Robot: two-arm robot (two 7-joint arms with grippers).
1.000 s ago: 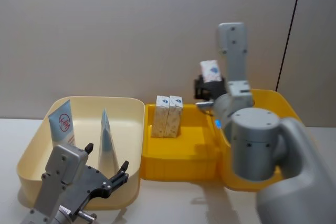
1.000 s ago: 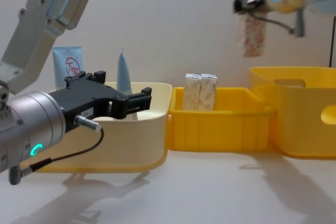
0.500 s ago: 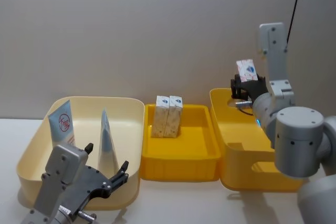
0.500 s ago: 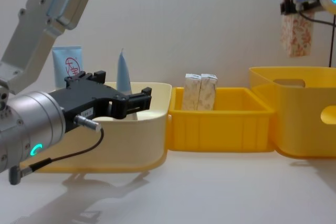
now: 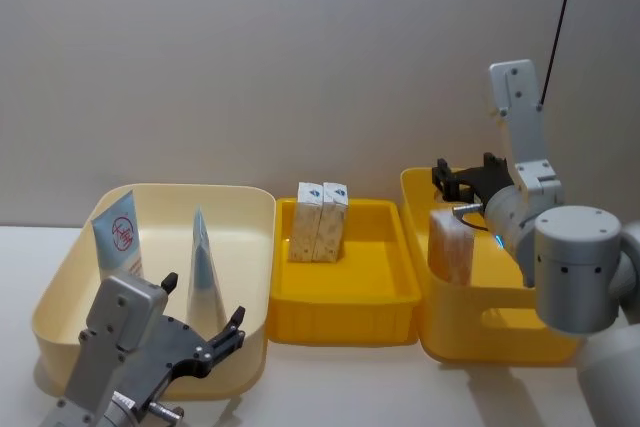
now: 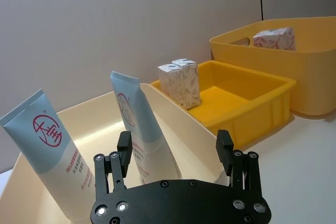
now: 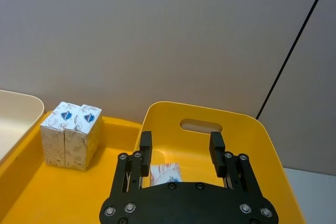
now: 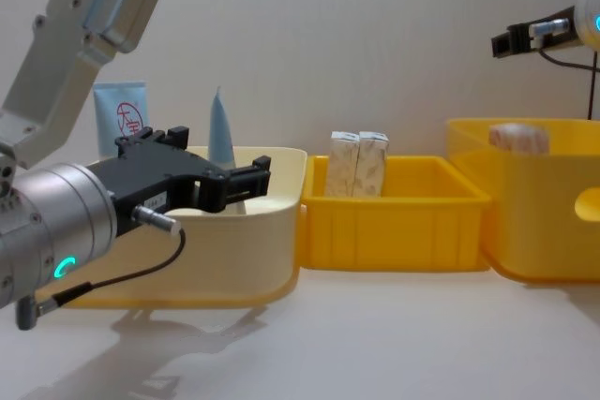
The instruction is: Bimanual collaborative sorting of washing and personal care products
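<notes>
Two white cartons (image 5: 320,221) stand side by side at the back of the shallow yellow tray (image 5: 340,325). A third carton (image 5: 452,247) lies tilted inside the deep yellow bin (image 5: 480,342), also seen as carton (image 7: 165,174) below my right gripper (image 5: 466,175), which hangs open and empty above that bin. Two pale-blue tubes lean upright in the cream bin (image 5: 60,287): one tube with a red round logo (image 5: 118,241) and one tube seen edge-on (image 5: 203,269). My left gripper (image 5: 205,332) is open, low in front of the cream bin, holding nothing.
The three bins sit in a row on the white table (image 8: 375,344), cream at left, shallow tray in the middle, deep bin with handle cut-outs at right. A grey wall stands close behind them. A black cable (image 5: 560,17) runs down the wall at right.
The right gripper opened and let go of the carton, which dropped into the deep yellow bin. The left arm has not moved.
</notes>
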